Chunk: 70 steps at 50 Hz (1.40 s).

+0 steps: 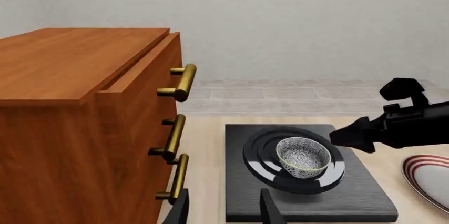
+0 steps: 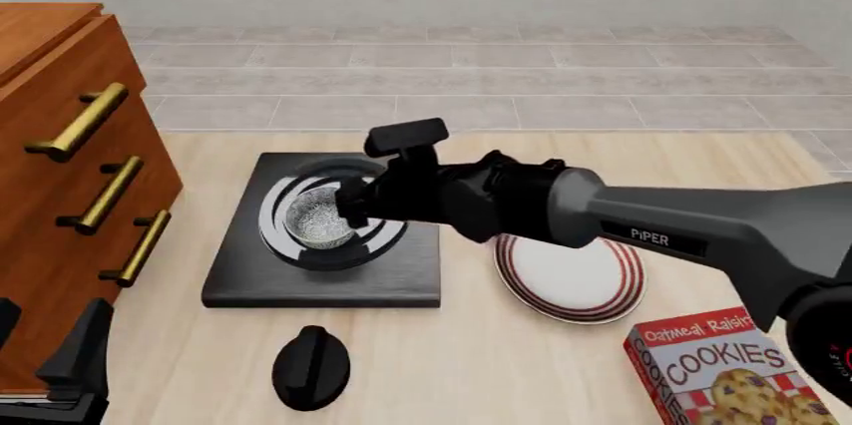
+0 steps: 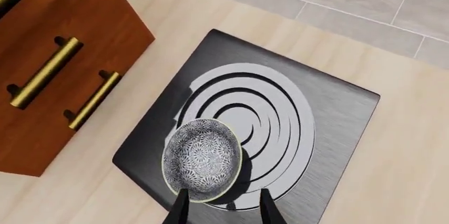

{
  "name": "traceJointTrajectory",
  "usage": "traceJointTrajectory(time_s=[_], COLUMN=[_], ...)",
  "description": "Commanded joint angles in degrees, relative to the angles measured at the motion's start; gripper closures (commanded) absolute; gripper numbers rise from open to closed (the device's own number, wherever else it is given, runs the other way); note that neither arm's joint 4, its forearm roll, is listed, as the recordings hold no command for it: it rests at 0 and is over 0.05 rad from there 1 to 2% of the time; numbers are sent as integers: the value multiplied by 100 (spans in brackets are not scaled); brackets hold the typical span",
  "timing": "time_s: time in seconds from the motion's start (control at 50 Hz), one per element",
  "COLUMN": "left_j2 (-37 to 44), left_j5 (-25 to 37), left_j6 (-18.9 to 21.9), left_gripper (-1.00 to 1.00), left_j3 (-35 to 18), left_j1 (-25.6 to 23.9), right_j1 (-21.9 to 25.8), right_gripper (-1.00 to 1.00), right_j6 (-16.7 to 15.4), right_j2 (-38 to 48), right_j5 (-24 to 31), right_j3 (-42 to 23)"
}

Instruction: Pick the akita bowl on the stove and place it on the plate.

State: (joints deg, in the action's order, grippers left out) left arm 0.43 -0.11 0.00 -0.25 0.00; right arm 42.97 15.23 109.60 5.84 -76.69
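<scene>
The cabinet (image 2: 60, 176) stands far to the left of the right tool. The left gripper (image 1: 223, 208) waits low beside it, jaws apart and holding nothing; only the fingertips show in its wrist view, and in the front view the tool is cut off by the frame edge.

Next rightward lies the stove (image 2: 239, 280), with the bowl (image 2: 317, 217) sitting on its rings. The knob (image 2: 311, 367) lies apart, nearer the camera.

The right gripper (image 3: 223, 205) hovers just over the bowl. Its jaws stand open, fingertips straddling the near rim, not yet closed on it.

The plate (image 2: 586, 295) lies to the right of that tool, beneath its arm. The cookie box (image 2: 719, 370) sits further right.

Risks:
- The bowl sits off-centre in the jaws. Closing now may pinch only the rim, so the bowl could tip or slip out.
- Descending too far may press a fingertip onto the burner.

Hidden:
- The arm covers much of the plate in the front view.
- Contact between fingertips and bowl cannot be confirmed.
</scene>
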Motion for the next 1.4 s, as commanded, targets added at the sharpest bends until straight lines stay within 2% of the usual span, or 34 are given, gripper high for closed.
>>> traceJointTrajectory(time_s=[0.02,0.66,0.82,0.84,0.86,0.9,1.0,1.26,1.34,1.38,1.4], left_j2=[0,0,0,0,0,0,0,0,0,0,0], left_j5=[0,0,0,0,0,0,0,0,0,0,0], left_j6=[0,0,0,0,0,0,0,0,0,0,0], left_gripper=[-100,-100,-100,-100,-100,-100,-100,-100,-100,-100,-100], left_j3=[0,0,0,0,0,0,0,0,0,0,0], left_j1=[0,0,0,0,0,0,0,0,0,0,0], right_j1=[-63,-68,-76,39,39,-26,15,-48,-82,-77,-76], right_gripper=[-100,-100,-100,-100,-100,-100,-100,-100,-100,-100,-100], right_j6=[23,75,23,271,272,48,96,-82,-244,-444,-407], right_j2=[289,1159,1304,1305,1304,1418,1499,1642,1626,1629,1623], right_j5=[71,137,299,221,220,284,246,285,332,391,375], right_j3=[-279,-765,-1037,-981,-979,-1085,-1076,-1179,-1227,-1273,-1258])
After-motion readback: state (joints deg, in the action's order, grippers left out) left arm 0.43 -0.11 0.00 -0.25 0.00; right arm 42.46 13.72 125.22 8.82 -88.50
